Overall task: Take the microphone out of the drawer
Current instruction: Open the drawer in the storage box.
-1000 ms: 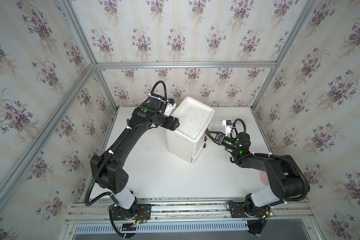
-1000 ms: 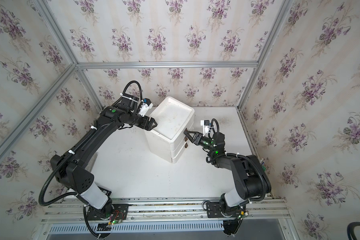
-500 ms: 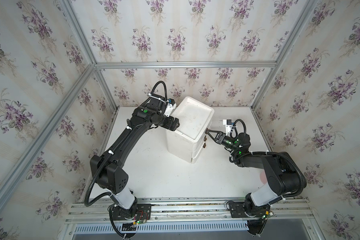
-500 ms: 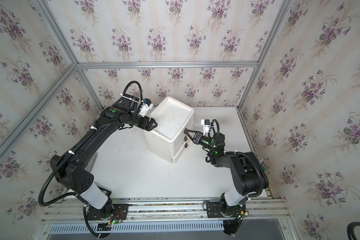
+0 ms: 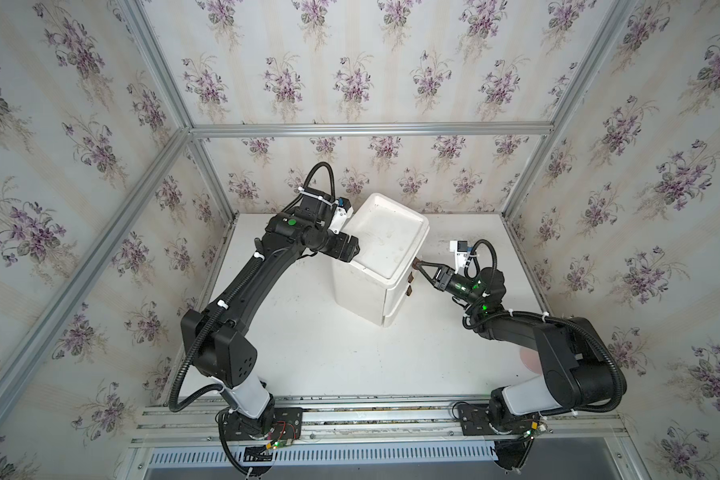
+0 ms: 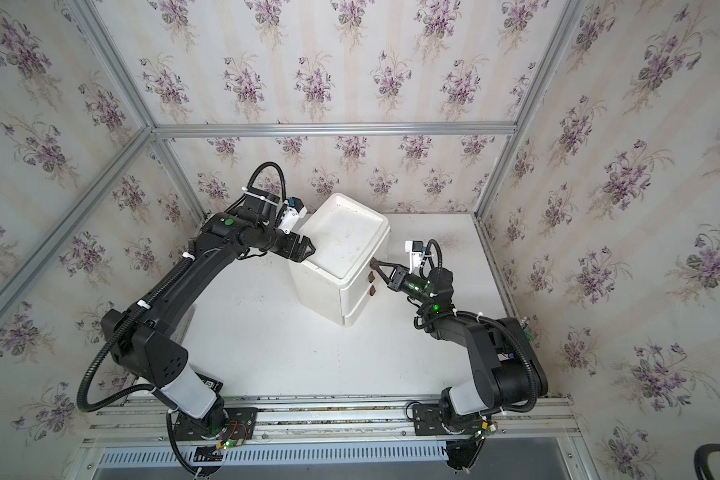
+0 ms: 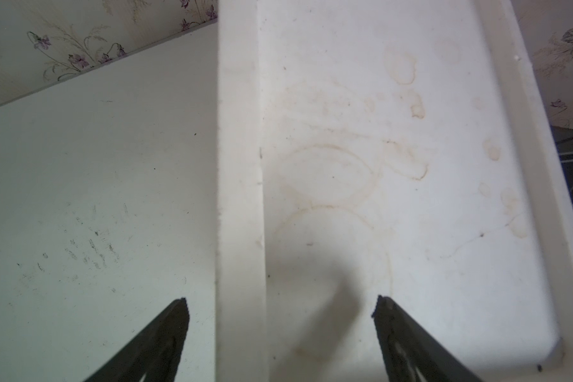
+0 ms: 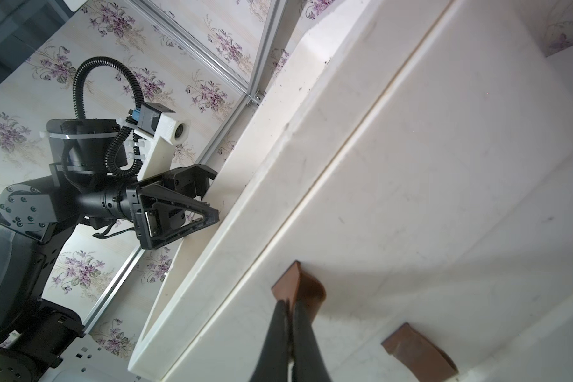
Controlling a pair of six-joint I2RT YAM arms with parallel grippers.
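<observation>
Right gripper: pinched closed on curved brown handle of white top drawer, unopened. Microphone: unseen, presumably inside; likely light, rigid, roll-prone; grasp mid-body. White plastic drawer cabinet. Left gripper: spread wide astride cabinet's top rim, gripping nothing.

Drawer cabinet, white: one. Brown handle: three, stacked on the cabinet face at 3 o'clock. Arm, black: two. Grippers: two, the left gripper at 9 o'clock of the cabinet, the right gripper at 3 o'clock. Table, white: one.
</observation>
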